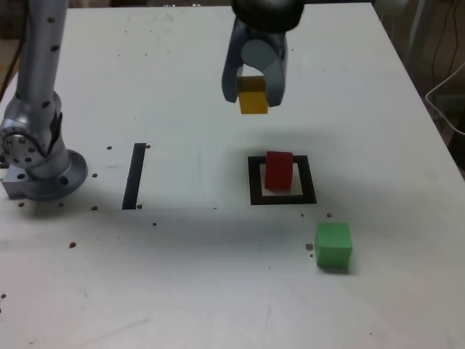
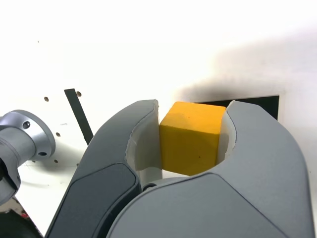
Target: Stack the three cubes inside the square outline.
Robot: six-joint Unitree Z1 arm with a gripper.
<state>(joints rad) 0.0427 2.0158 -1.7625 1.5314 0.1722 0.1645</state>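
Yellow cube point(image 2: 192, 141) sits between the fingers of your hand point(image 2: 192, 134), closest to the wrist camera; the jaws are drawn in to its width and have it by two opposite sides. In the exterior view it hangs clear of the worktop point(image 1: 196, 291), with the outline point(image 1: 308, 179) toward five o'clock of it.

Your red cube point(image 1: 279, 171) is inside that outline, set toward twelve o'clock of its white middle. The green cube point(image 1: 333, 245) lies outside, at about five o'clock from the red one, near the frame but apart from it.

Judging by the matte, crisp-edged faces, expect each block to be light and stiff, unlikely to crush or slip much. Keep your hold on the flat opposite sides, at mid-height and square, so the yellow can settle level on the red. Take the green the same way; it's slightly larger, so open a little wider, and don't nudge the stack.
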